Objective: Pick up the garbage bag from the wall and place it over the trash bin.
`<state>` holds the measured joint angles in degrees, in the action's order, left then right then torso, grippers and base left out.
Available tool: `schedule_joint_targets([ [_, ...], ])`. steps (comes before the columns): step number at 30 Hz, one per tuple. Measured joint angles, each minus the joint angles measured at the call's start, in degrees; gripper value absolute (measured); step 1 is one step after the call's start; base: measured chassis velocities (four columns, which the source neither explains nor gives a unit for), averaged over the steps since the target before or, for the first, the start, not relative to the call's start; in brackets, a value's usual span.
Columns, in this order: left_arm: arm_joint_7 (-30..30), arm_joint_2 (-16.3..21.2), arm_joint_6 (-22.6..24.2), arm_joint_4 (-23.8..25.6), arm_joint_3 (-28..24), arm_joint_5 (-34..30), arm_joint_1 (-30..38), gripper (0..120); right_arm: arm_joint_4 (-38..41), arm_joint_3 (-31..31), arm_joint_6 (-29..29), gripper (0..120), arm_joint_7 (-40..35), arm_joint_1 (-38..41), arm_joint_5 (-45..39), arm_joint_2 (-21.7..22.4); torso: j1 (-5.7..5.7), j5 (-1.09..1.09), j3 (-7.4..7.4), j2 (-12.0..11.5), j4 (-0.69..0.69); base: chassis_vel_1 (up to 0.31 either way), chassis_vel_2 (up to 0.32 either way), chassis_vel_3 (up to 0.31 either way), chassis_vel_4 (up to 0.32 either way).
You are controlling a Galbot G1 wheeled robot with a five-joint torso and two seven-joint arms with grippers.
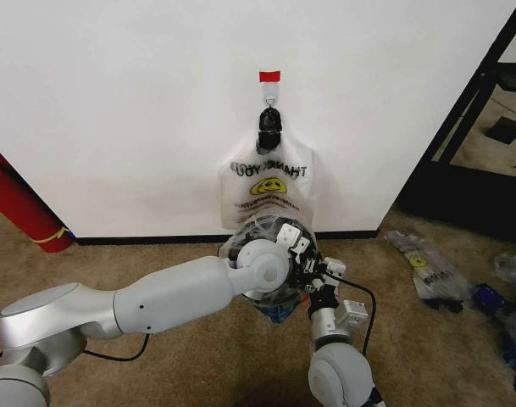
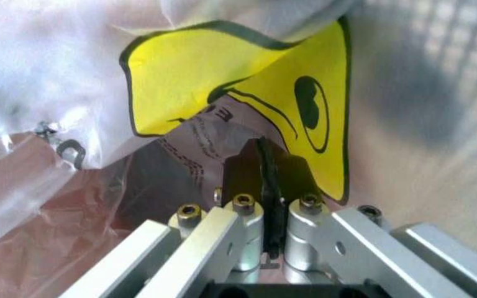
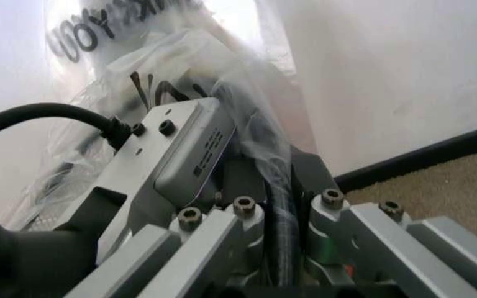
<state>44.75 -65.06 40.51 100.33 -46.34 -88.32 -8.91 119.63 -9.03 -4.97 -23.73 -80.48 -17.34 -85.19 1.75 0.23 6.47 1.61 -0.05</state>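
Garbage bag of thin crinkly clear plastic [image 1: 256, 231] draped over round black mesh trash bin [image 1: 279, 298] below white wall [image 1: 139, 102]; left end effector [image 2: 268, 180] and right end effector [image 3: 278, 186] each pinch its film.

The left arm [image 1: 156, 301] is smooth silver-grey with rounded white joint caps and a thin black cable beneath. Each tool [image 2: 268, 180] has black fingers on brushed aluminium links fastened by hex-socket screws; a thick black cable [image 3: 40, 118] enters a grey box.
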Motion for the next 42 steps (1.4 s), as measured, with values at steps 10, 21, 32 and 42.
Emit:
schedule_joint_targets([
  [10,1.35,1.92,0.87,5.56,3.35,-3.41,1.43,0,-1.66,-1.52,0.97,1,-0.12,1.44,-2.20,-0.66,0.00,-0.01,0.00,0.00,0.01,0.000,0.000,0.000,0.000],
  [21,1.32,5.40,-4.55,9.75,10.27,2.33,0.56,2,-4.55,-2.68,0.43,1,-0.79,1.65,-4.86,-1.09,-0.03,0.03,-0.06,0.04,0.01,0.000,0.000,0.000,0.000],
  [32,1.20,11.72,-4.99,15.77,16.36,4.34,-5.42,3,-4.40,-2.61,-0.07,1,-1.08,1.35,-6.26,-1.34,0.00,0.03,0.00,-0.01,-0.01,0.000,0.000,0.000,0.000],
  [42,-7.92,19.76,-10.60,26.32,35.05,13.91,-24.58,30,-3.60,-2.79,0.08,1,0.26,0.99,-7.29,-1.16,-0.01,-0.01,-0.01,0.00,0.02,0.000,0.000,0.000,0.000],
])
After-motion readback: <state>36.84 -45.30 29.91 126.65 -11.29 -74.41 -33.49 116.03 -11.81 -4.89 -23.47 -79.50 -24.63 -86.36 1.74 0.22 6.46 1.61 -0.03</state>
